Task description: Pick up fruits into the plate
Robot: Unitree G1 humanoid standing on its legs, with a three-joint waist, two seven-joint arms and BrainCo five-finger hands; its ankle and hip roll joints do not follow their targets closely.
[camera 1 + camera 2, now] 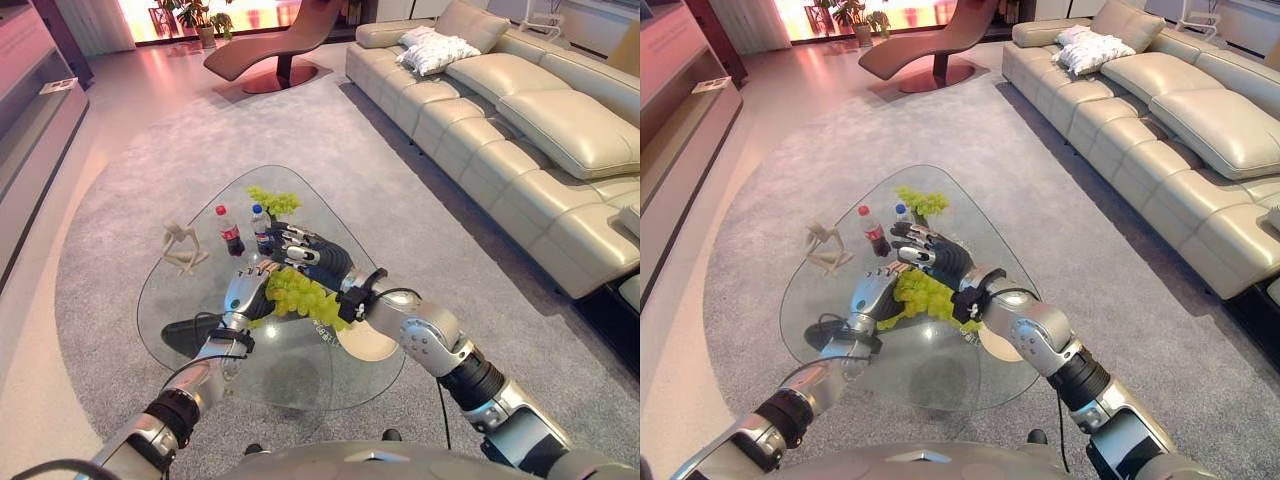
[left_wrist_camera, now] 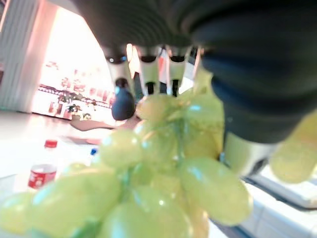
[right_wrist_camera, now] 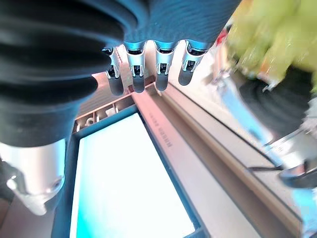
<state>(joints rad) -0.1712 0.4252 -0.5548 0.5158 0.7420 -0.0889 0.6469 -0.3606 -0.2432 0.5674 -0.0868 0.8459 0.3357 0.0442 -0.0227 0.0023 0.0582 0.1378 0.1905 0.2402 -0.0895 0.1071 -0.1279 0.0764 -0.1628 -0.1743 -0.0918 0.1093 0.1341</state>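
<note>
Green grapes (image 1: 300, 295) sit gripped in your left hand (image 1: 247, 290) above the glass surface (image 1: 200, 300); your right hand (image 1: 310, 255), fingers relaxed, hovers beside.

Glass table (image 1: 300, 375) carries two bottles (image 1: 229, 231), figurine (image 1: 183, 249), plate (image 1: 368, 343).

Green grape bunch (image 1: 298, 295) is hanging above the glass table, gripped by left hand (image 1: 246, 290); pale plate (image 1: 368, 343) is lying just beside it.
</note>
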